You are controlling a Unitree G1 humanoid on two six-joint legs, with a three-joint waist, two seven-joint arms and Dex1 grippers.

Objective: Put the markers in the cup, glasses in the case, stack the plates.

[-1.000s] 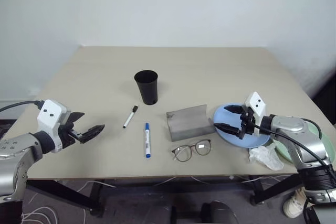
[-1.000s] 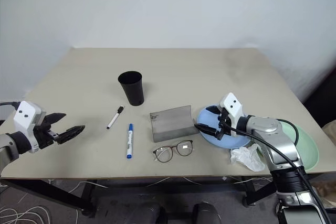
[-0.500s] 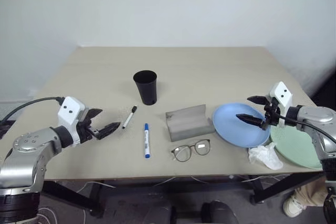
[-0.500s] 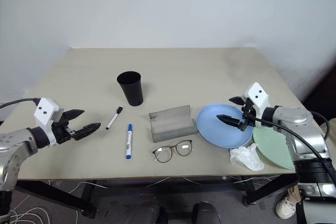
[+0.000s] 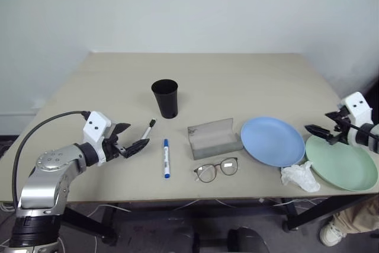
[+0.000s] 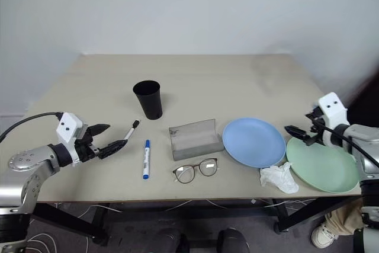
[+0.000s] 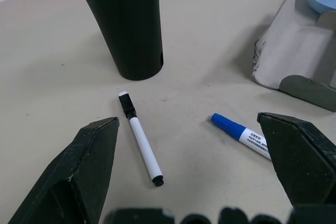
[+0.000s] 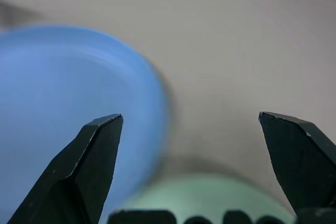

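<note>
The black cup [image 5: 165, 98] stands upright mid-table. In front of it lie the thin black-capped marker [image 5: 147, 131] and the blue-capped marker [image 5: 166, 158]. My left gripper [image 5: 135, 137] hovers open just left of the thin marker [image 7: 140, 137], which lies between its spread fingers in the wrist view. The grey case [image 5: 213, 137] lies open, with the glasses [image 5: 216, 169] in front of it. The blue plate [image 5: 272, 141] and green plate [image 5: 341, 163] sit side by side. My right gripper [image 5: 320, 124] is open and empty above the gap between them.
A crumpled white tissue [image 5: 300, 176] lies near the front edge, between the two plates. The green plate reaches close to the table's right edge. Bare tabletop [image 5: 237, 81] stretches behind the cup and case.
My right gripper swung right, from over the blue plate to the far edge of the green plate. My left gripper moved right, closer to the thin marker. Both stayed open.
</note>
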